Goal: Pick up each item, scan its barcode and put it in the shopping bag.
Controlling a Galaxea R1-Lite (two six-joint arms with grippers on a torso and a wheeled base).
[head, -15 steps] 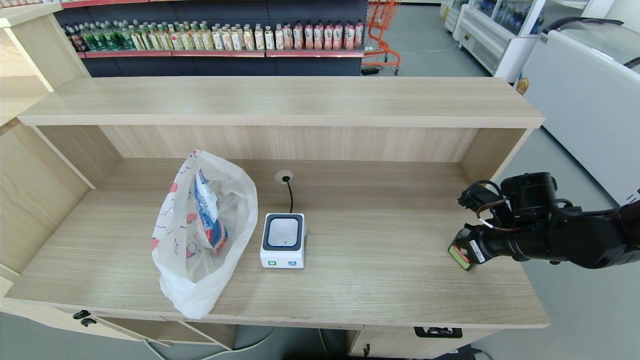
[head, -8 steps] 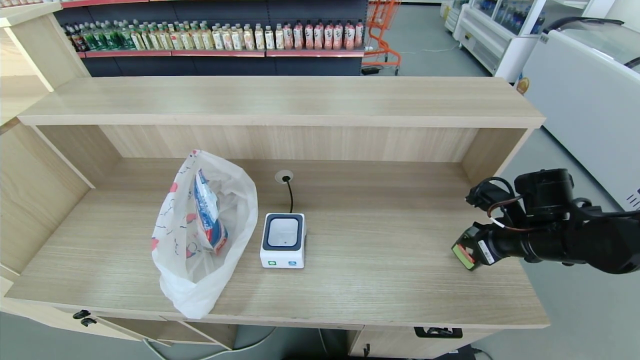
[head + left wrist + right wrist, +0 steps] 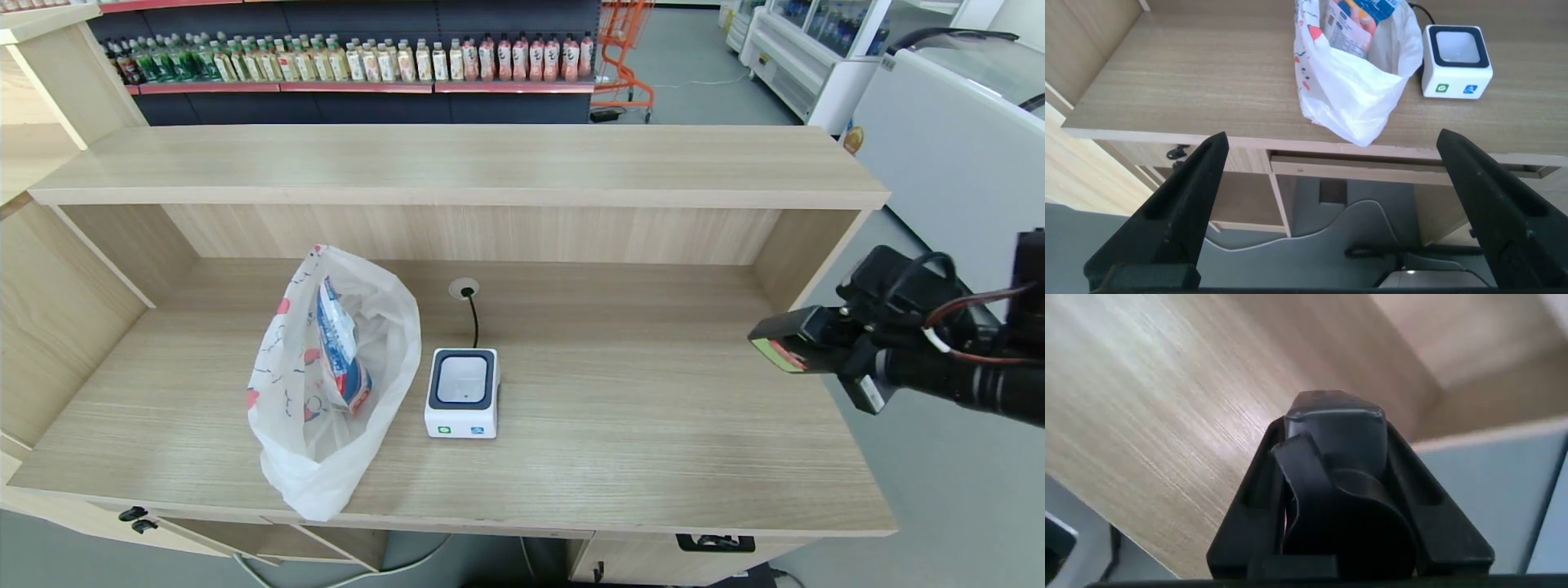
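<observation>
r gripper (image 3: 774,345): rose, backed off counter (image 3: 653,400) edge; partly closed, dark object held
l gripper (image 3: 1333,143): spread wide
bag (image 3: 322,478): snack (image 3: 336,347) inside

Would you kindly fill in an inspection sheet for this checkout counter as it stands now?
Surface: wooden counter with a raised back ledge.
Job's things: white shopping bag at left, open, with a packet inside; scanner close beside it.
Clutter: nothing seen.
End effectors: right end effector partly closed, holding a dark object, at the counter's right end; left end effector open, in front of the counter's near edge.
Cables: scanner's black cable runs into a grommet.
Surroundings: bottle shelves, freezers.
</observation>
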